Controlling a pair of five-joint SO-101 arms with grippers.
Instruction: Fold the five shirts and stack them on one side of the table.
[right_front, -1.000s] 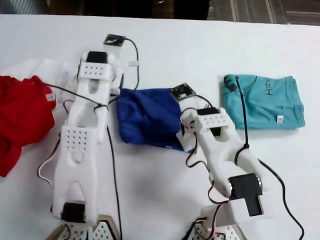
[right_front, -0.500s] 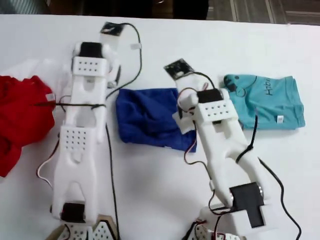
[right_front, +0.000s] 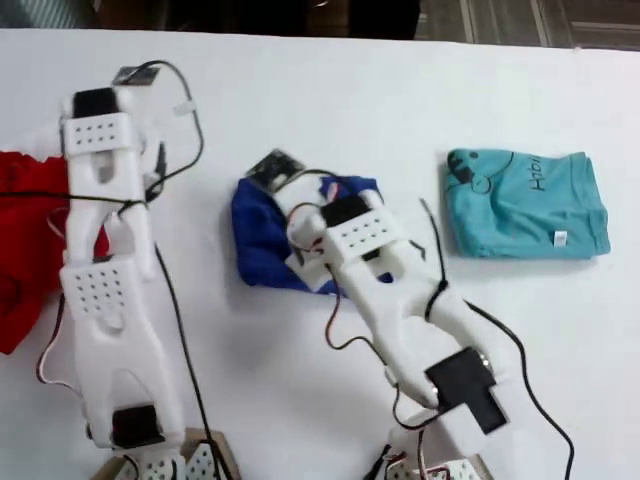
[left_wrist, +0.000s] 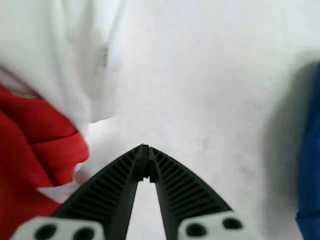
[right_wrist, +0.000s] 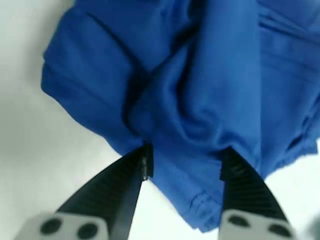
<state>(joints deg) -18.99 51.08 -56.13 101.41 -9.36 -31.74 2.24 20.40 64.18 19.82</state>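
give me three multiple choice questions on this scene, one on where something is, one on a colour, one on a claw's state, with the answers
1. Where does the red shirt lie?
A) beside the left arm
B) in the middle
C) at the right end

2. What colour is the shirt under the right claw?
A) teal
B) white
C) blue

3. How is the left claw?
A) wide open
B) shut on nothing
C) shut on red cloth

Answers:
1 A, the high view shows it beside that arm.
2 C, the blue shirt lies right under the open claw.
3 B, its jaws meet with nothing between them, over the bare table.
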